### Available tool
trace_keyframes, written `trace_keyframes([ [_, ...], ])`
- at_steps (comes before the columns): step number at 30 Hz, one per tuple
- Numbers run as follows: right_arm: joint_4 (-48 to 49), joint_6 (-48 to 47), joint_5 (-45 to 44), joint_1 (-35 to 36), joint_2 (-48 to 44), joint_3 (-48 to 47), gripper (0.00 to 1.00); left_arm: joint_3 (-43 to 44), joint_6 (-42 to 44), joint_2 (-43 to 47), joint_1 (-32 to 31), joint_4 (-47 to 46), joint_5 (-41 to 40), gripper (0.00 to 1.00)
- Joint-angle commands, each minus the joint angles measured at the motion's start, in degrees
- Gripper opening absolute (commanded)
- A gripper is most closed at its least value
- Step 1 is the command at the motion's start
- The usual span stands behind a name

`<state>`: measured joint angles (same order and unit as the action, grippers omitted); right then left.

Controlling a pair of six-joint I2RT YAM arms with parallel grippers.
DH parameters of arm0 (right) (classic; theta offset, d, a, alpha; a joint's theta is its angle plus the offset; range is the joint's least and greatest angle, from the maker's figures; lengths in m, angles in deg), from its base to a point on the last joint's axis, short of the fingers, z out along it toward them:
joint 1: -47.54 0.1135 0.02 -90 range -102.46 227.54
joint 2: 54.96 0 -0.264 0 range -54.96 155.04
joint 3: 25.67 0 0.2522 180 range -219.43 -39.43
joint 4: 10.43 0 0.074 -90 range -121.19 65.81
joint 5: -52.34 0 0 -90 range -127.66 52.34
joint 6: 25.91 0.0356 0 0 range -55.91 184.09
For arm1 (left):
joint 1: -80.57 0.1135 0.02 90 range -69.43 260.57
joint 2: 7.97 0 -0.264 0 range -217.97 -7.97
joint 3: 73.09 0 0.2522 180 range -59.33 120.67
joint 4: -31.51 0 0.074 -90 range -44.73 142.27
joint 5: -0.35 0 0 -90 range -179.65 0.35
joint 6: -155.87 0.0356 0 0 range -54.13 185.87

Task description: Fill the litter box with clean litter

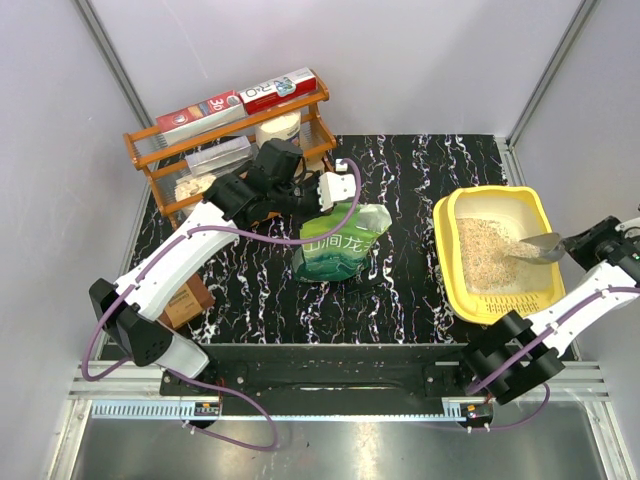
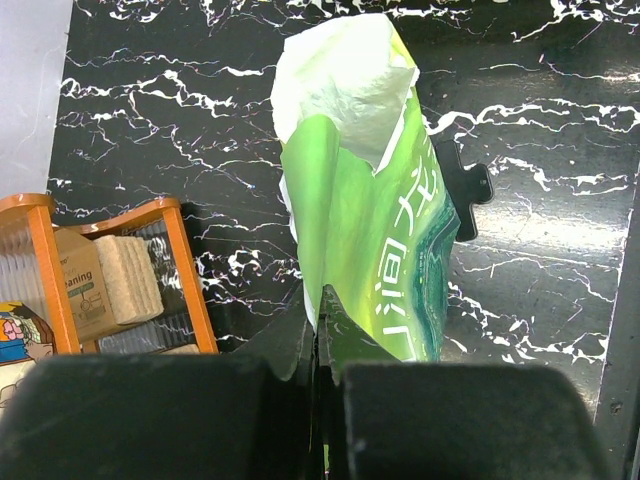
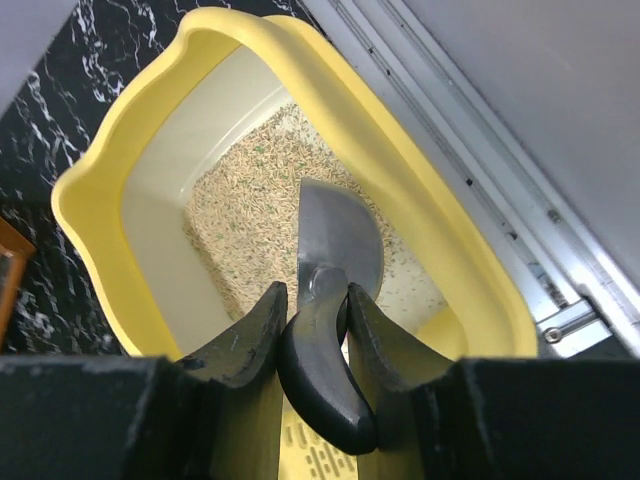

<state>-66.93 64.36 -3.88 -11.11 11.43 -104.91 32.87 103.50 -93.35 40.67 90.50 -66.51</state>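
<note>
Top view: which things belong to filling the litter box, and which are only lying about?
For the job: litter box, clean litter, green pouch in the left gripper, grey scoop in the right gripper.
Lying about: orange rack with its boxes, brown box by the left arm.

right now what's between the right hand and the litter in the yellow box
The grey scoop: handle in the right hand, blade over the litter. Clearest in the right wrist view.
</note>
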Motion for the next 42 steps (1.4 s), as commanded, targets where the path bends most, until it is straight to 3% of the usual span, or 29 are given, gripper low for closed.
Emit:
trace_keyframes([
  [1,-4.1,-12.6,-0.3,2.1,-0.8,-6.2,0.0,0.9,-0.5,3.4,-0.7,-10.3,4.5,0.0],
  [7,-10.5,-23.0,-5.5,7.9,-0.7,-10.4,0.0,1.0,-1.2,2.9,-0.7,-10.4,4.8,0.0],
  [11,-14.1,-27.7,-7.0,15.7,-1.8,-16.8,0.0,0.5,-1.9,3.2,-0.7,-10.3,4.9,0.0],
  [14,-19.8,-29.9,-0.8,17.7,-0.7,-26.0,0.0,-0.1,-2.2,3.6,-0.7,-10.3,4.8,0.0],
  [17,-29.1,-29.9,15.7,17.9,3.8,-38.5,0.0,-1.1,-2.4,4.3,-0.6,-10.3,4.1,0.0],
  [18,-32.0,-27.5,23.5,20.0,6.4,-41.1,0.0,-1.6,-2.5,4.7,-0.7,-10.3,3.8,0.0],
  [21,-33.2,-20.9,30.1,27.0,11.3,-48.2,0.0,-2.7,-2.6,5.6,-0.6,-10.3,3.1,0.0],
  [25,-26.7,-16.1,30.3,41.4,12.3,-47.6,0.0,-3.7,-3.3,6.6,-0.6,-10.4,1.4,0.0],
  [28,-23.2,-15.8,29.6,47.9,13.1,-45.4,0.0,-5.1,-4.5,7.6,-0.6,-11.1,0.5,0.0],
  [35,-21.2,-19.2,25.3,57.3,16.6,-43.2,0.0,-7.2,-6.2,9.5,-0.6,-11.9,-0.5,0.0],
  [42,-20.2,-28.6,17.2,64.8,18.5,-40.9,0.0,-7.7,-6.2,10.5,-0.6,-11.9,-1.2,0.0],
])
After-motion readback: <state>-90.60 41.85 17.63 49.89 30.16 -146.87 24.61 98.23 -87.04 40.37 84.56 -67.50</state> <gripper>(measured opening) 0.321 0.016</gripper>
